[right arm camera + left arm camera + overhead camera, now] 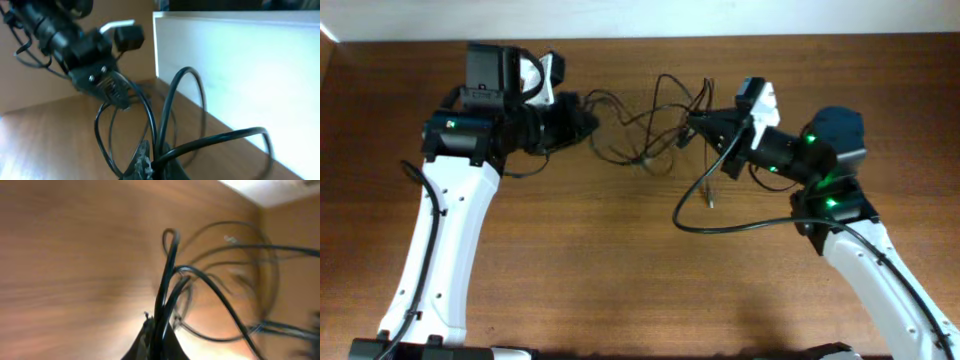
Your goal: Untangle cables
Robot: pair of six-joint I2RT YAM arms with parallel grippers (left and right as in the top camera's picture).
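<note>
Cables [167,280] fill the lens, a tangle strung between left claw [588,125] and right claw [695,122], each clamped on a strand. Looks light, floppy, springy (snags easily); I'd grip close to the knot.

So the cables [645,130] are held up tangled over the far middle of the surface [620,270], stretching between the left claw [590,122] and right claw [695,122], one loop trailing nearer on the right.

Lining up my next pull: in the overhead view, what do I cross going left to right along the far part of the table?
The left tool → cables, a tangle pinched from both sides → right tool.
</note>
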